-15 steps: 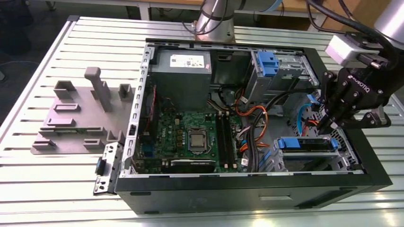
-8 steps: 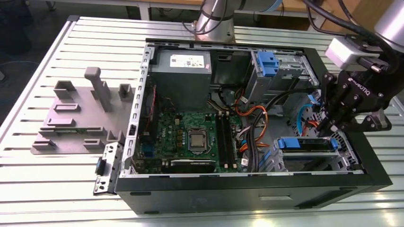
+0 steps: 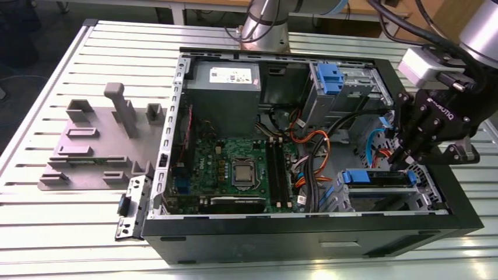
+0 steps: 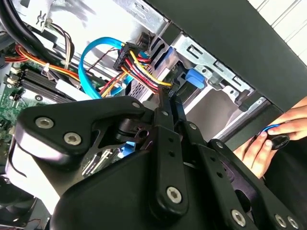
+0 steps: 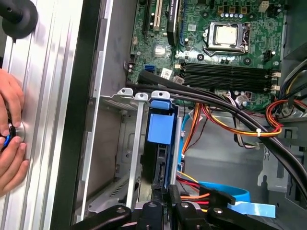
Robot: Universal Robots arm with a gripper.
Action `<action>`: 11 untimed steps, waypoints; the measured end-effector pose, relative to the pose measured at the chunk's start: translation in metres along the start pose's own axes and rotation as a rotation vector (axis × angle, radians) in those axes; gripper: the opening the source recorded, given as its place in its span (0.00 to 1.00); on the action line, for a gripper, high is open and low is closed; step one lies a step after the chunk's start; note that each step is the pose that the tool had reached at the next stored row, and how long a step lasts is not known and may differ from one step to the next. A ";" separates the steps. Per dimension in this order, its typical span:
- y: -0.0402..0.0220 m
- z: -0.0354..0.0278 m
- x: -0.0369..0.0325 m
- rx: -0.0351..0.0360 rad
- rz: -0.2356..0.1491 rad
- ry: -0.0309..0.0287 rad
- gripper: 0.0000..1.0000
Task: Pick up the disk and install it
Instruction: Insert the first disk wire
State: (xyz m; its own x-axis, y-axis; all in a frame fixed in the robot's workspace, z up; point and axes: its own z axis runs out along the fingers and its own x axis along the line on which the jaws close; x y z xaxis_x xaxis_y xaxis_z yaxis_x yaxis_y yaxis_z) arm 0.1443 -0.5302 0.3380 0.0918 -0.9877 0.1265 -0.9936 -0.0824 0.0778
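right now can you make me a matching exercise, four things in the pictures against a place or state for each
Things:
1. disk
2. hand
3. grey box
4. grey fixture

Places or states:
A. on the slatted table, outside the case, at the exterior view's left
B. at the case's far wall, white sticker on it
C. in the bay at the case's near corner, at the exterior view's right, blue rails showing
D. hanging over the bay's end, inside the case

Pairs: 1-C, 2-D, 3-B, 4-A
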 end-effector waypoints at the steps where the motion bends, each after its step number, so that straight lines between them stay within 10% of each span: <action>1: 0.0004 0.0003 -0.0001 -0.0003 0.003 -0.0002 0.16; 11: 0.0024 0.0029 0.0010 -0.0033 0.031 -0.0024 0.16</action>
State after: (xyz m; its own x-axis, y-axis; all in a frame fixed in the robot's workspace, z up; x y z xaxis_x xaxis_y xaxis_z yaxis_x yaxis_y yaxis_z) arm 0.1418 -0.5318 0.3354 0.0608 -0.9901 0.1265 -0.9957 -0.0513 0.0771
